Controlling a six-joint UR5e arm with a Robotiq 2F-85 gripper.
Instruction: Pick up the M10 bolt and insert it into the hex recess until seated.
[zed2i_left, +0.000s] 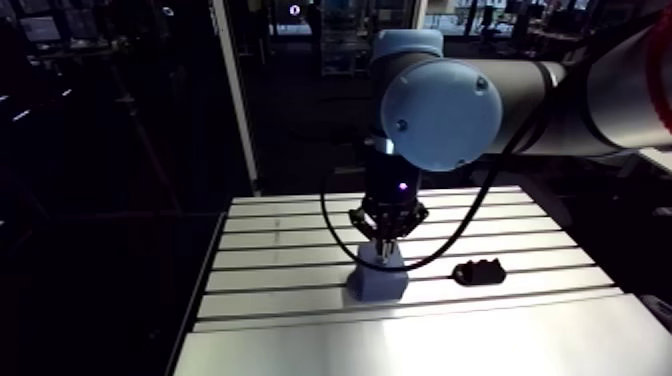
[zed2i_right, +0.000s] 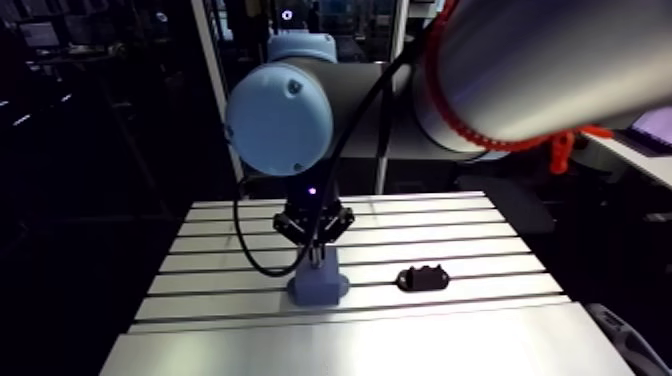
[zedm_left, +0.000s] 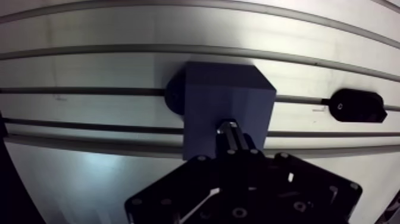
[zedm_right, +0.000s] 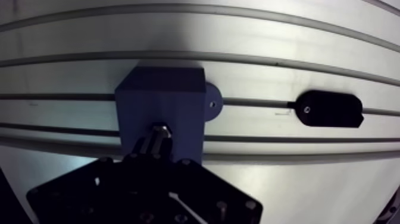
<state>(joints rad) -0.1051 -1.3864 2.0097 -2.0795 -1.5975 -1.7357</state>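
A blue block (zedm_left: 229, 98) stands on the slotted table (zed2i_left: 300, 290), with a round foot tab sticking out at one side. My gripper (zedm_left: 233, 136) hangs straight over the block's top face. Its dark fingers are drawn together on a small metallic bolt (zedm_right: 158, 128), and only the bolt's shiny end shows, right at the block's top. In the arm view the gripper (zed2i_left: 381, 243) comes down onto the block (zed2i_left: 378, 278), and the bolt shows as a bright sliver below the fingers. The hex recess is hidden under the gripper.
A black oblong holder (zedm_left: 357, 105) with a small hole lies on the table beside the block, apart from it; in the arm view the holder (zed2i_left: 478, 271) is to the block's right. Long slots run across the table. The table's front edge is near.
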